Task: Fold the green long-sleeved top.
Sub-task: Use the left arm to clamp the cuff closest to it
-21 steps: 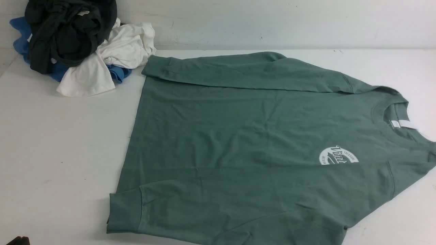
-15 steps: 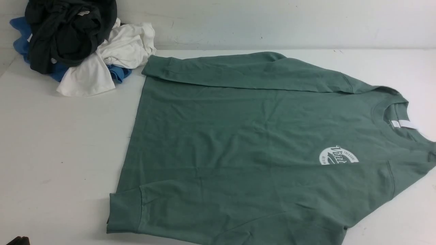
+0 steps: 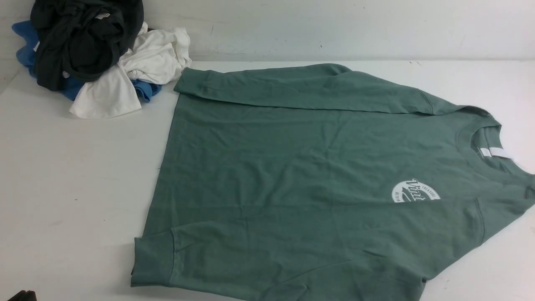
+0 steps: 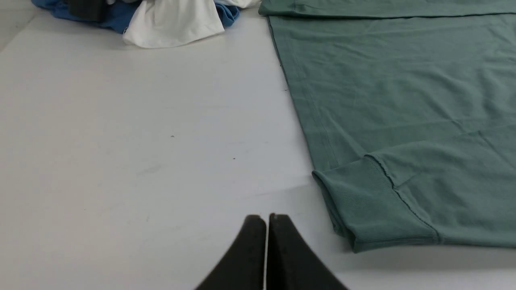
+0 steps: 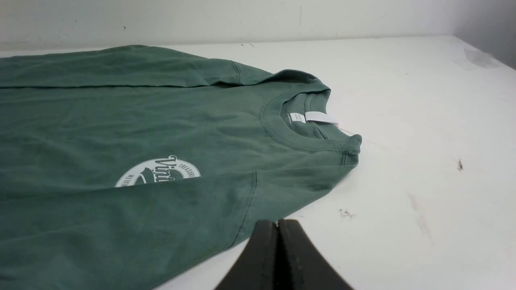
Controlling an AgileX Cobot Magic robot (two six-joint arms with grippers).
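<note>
The green long-sleeved top (image 3: pixel 301 175) lies flat on the white table, neck to the right, hem to the left, both sleeves folded in over the body. Its white round logo (image 3: pixel 415 191) is half covered by the near sleeve. The near cuff (image 4: pixel 371 205) lies at the hem corner. My left gripper (image 4: pixel 267 217) is shut and empty, over bare table just beside that cuff. My right gripper (image 5: pixel 277 222) is shut and empty, in the air short of the near shoulder edge (image 5: pixel 250 201) of the top. The ribbed neck (image 5: pixel 306 121) with a white label shows beyond it.
A pile of clothes sits at the far left corner: a black garment (image 3: pixel 83 37), a white one (image 3: pixel 133 71) and a blue one (image 3: pixel 144 90). A wall runs along the table's far edge (image 3: pixel 334 58). Bare table (image 3: pixel 75 188) lies left of the top.
</note>
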